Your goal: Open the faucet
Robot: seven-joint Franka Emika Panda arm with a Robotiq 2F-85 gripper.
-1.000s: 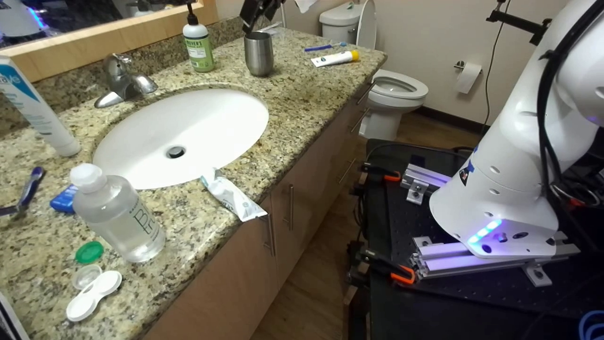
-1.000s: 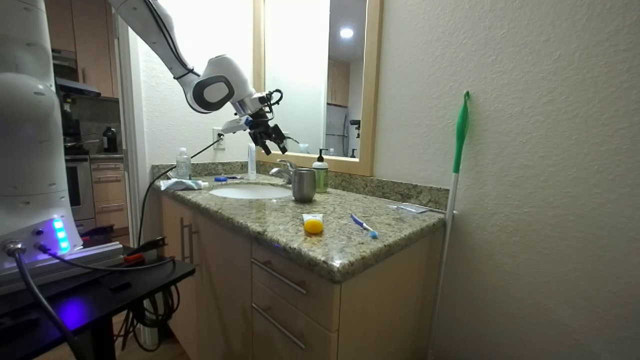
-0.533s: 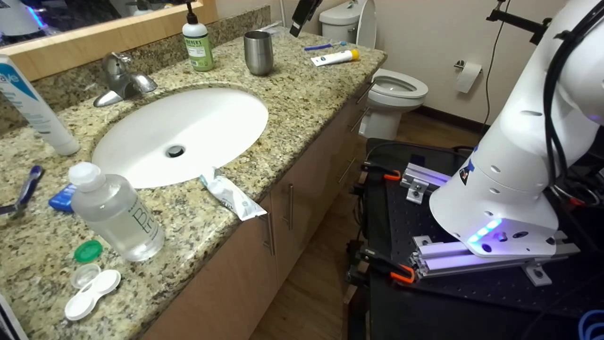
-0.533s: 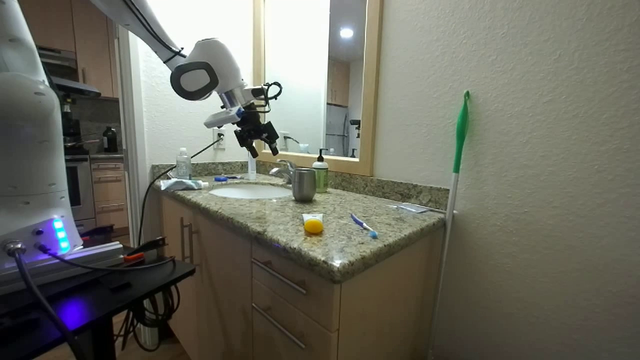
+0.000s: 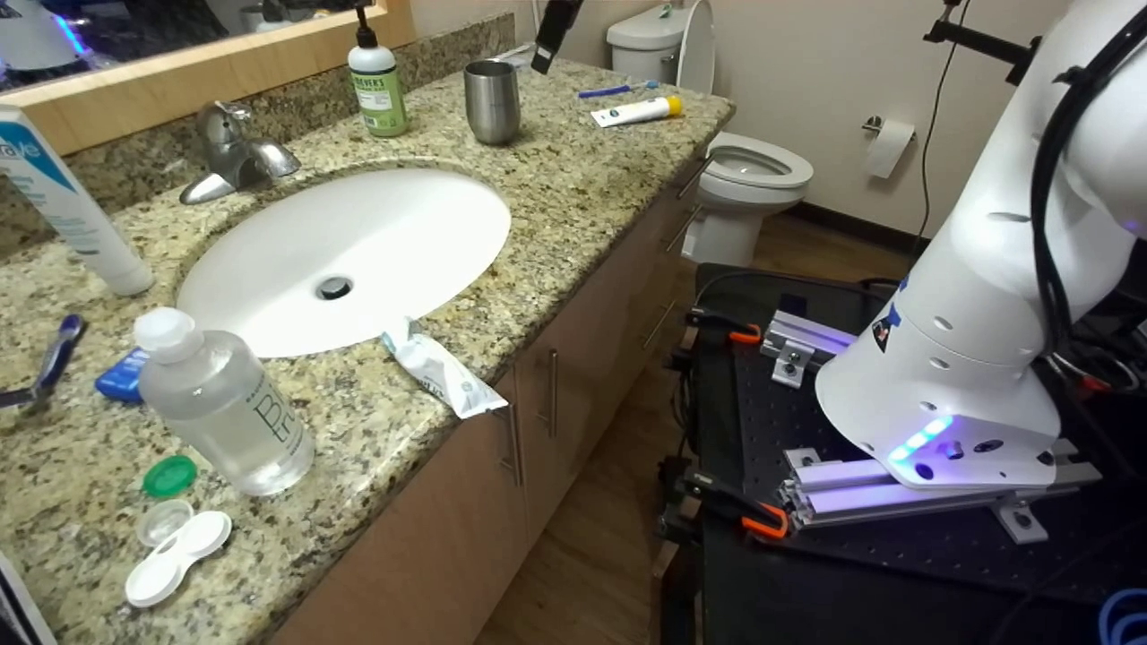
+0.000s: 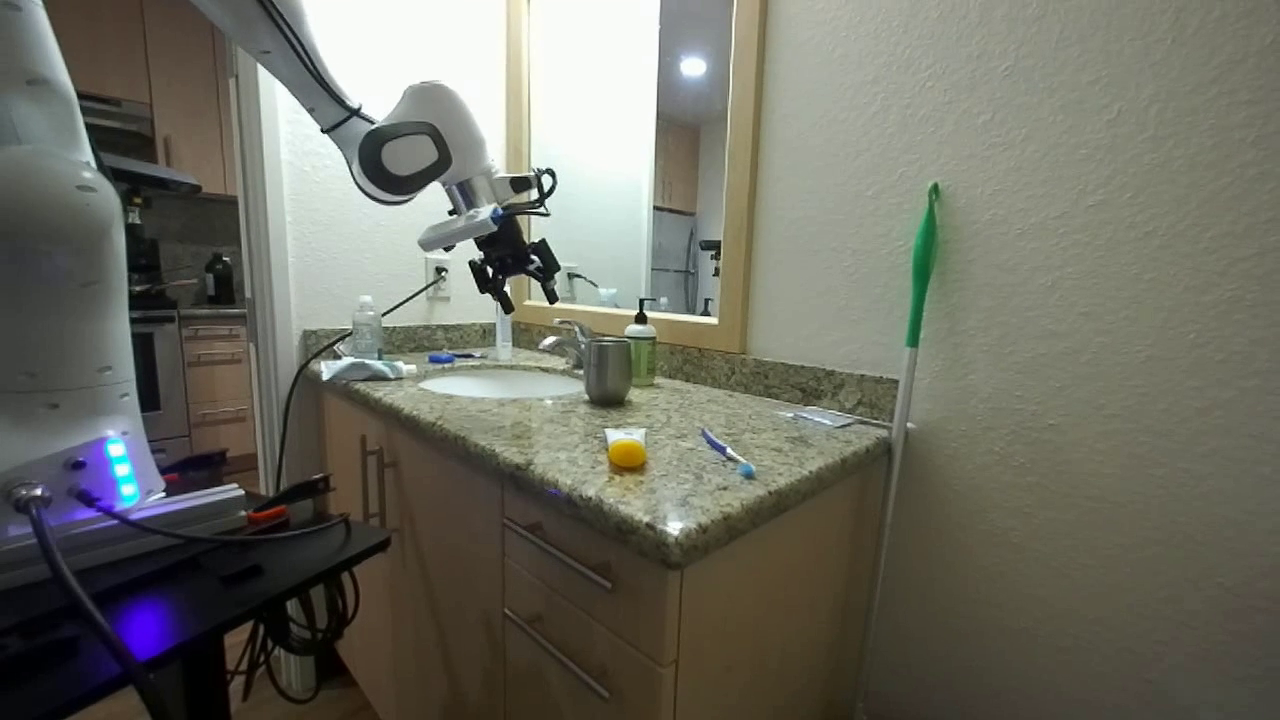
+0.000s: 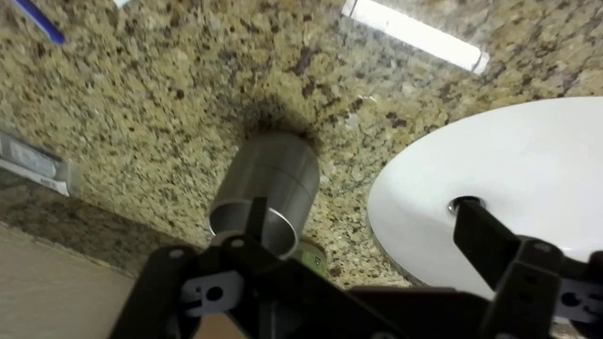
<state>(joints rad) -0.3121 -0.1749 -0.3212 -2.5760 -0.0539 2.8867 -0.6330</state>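
The chrome faucet stands at the back rim of the oval white basin, its lever on top. It also shows in an exterior view, partly behind the grey cup, and is out of sight in the wrist view. My gripper is open and empty, tilted downward, above the counter and higher than the faucet, apart from it. In the wrist view the gripper's fingers are wide apart, one over the cup and one over the basin drain. In an exterior view only one finger shows at the top edge.
A grey metal cup and a soap bottle stand beside the basin. A white tube stands on the faucet's far side. A clear bottle and toothpaste tubes lie around. The mirror rises behind the faucet.
My gripper has moved away from above the cup in an exterior view, and leftward in another, pointing more steeply down. It shifts slightly back in the last half second. The faucet is unchanged.
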